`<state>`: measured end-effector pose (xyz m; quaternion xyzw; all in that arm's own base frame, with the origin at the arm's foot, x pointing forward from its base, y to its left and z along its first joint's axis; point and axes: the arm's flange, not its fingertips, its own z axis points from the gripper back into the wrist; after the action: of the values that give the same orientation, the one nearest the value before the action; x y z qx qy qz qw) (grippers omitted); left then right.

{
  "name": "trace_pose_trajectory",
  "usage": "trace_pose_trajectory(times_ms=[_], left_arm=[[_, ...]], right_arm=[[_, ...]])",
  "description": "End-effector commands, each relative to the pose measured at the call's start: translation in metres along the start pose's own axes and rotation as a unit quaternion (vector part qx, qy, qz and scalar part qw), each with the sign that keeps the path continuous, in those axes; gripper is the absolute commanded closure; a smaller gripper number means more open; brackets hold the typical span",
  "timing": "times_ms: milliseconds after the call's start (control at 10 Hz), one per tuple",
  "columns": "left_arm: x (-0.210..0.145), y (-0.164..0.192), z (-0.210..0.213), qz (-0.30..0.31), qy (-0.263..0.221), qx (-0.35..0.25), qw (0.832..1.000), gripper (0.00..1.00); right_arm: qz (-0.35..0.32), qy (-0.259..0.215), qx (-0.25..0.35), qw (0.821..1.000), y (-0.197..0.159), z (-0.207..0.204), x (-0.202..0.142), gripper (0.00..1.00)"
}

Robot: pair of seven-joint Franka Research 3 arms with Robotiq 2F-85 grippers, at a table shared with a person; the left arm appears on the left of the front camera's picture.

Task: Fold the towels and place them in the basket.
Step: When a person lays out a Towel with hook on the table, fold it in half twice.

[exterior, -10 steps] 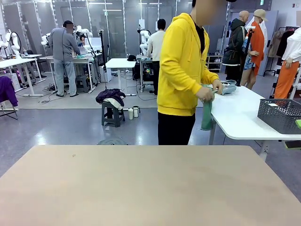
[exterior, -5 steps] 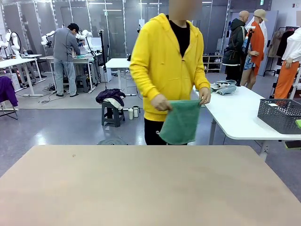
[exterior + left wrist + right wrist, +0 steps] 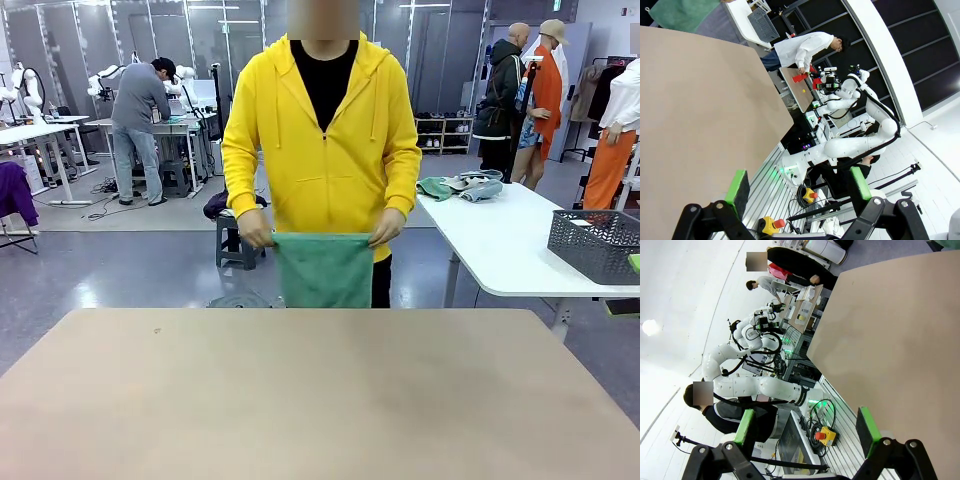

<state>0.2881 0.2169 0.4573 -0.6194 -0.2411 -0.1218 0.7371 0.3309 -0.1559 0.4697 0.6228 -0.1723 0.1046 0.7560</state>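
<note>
**Towel arrives at the table edge, both grippers wide and waiting**

The person in the yellow hoodie stands at the far side of the tan table (image 3: 320, 400), holding the mint green towel (image 3: 323, 270) up by its top corners, one hand (image 3: 255, 235) at each end, the other hand (image 3: 386, 230) level with it. The cloth hangs flat and square just beyond the table's far edge, not yet laid down.

The left gripper (image 3: 799, 184) has its jaws spread wide with nothing between the green pads, poised off the near edge of the table. The right gripper (image 3: 805, 426) is the same, gaping and empty.

The dark mesh basket (image 3: 595, 245) sits on the white side table (image 3: 500, 250), well apart from the work surface, and another green towel (image 3: 435, 188) lies there beside a pale grey-blue bundle (image 3: 482, 188).

The smart play looks like patience: let the towel land and settle flat, then pinch two neighbouring corners right at the hem. Soft terry will sag and bunch, so both arms should carry the edge over together and meet the opposite edge squarely
</note>
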Motion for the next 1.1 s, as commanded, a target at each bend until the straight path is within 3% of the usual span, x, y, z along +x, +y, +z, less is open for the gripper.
trace_pose_trajectory(times_ms=[0,1000], left_arm=[[-0.0014,-0.0007,0.0015,-0.004,0.002,-0.007,1.0,0.0],[-0.0014,-0.0007,0.0015,-0.004,0.002,-0.007,1.0,0.0]], right_arm=[[0.005,-0.002,0.007,1.0,0.0009,0.0006,0.0001,0.0],[0.005,-0.002,0.007,1.0,0.0009,0.0006,0.0001,0.0]])
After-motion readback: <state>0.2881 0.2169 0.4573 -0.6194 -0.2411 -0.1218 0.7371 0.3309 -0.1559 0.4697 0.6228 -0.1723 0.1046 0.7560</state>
